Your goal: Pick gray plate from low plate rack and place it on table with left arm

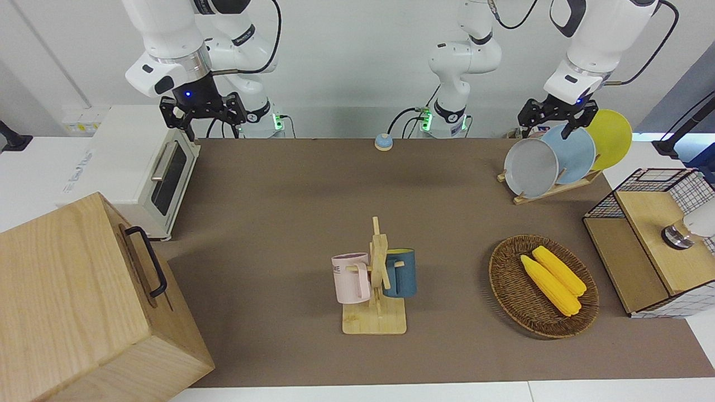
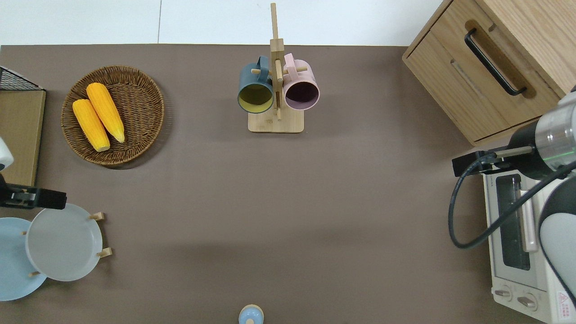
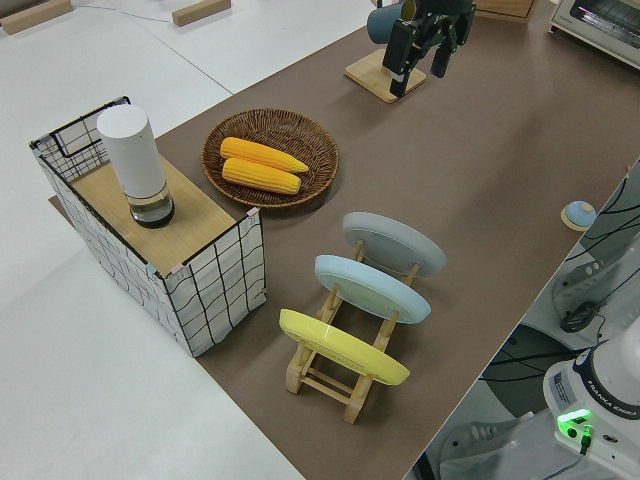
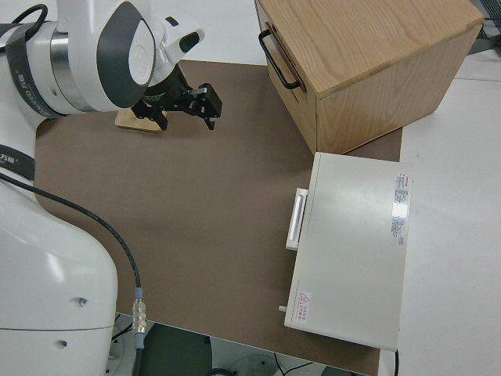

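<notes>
My left gripper [image 1: 555, 117] is matt black plastic on a glossy white arm shell, as is my parked right gripper [image 1: 202, 114]. The round light-gray plate [image 1: 531, 167] looks smooth with a soft satin sheen, resting on the low plate rack of pale unvarnished wood [image 1: 550, 190]. The brown table top [image 2: 288, 202] is matt and even, like paper or felt. The round brown basket [image 2: 130, 112] is rough woven wicker. The big box-shaped cabinet [image 1: 72, 301] shows light grained wood with a black metal handle. The white toaster oven [image 4: 352, 251] has a smooth, faintly glossy casing.
</notes>
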Available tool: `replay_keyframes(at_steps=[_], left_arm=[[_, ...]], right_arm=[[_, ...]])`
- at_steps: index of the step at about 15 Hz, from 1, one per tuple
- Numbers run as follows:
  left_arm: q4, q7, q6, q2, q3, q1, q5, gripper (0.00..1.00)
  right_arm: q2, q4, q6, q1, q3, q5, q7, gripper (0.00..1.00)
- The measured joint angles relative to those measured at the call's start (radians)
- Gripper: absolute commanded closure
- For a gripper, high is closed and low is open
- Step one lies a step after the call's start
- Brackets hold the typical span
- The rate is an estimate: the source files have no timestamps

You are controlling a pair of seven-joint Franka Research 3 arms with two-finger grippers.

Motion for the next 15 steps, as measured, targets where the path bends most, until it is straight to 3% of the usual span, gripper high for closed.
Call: replay_keyframes(at_steps=[7, 12, 15], left_arm=[[-0.004, 0.176, -0.008, -0.009, 0.099, 0.067, 0.020, 0.01], [-0.059, 0.179, 0.001, -0.018, 0.096, 0.068, 0.058, 0.01], [-0.181, 0.179, 0.098, -0.061, 0.098, 0.075, 0.062, 0.01]], right_arm=[[0.000, 0.000, 0.000, 0.000, 0.000, 0.000, 0.000, 0.017], [0.000, 0.000, 0.000, 0.000, 0.000, 0.000, 0.000, 0.017], [0.000, 0.000, 0.000, 0.000, 0.000, 0.000, 0.000, 0.017]])
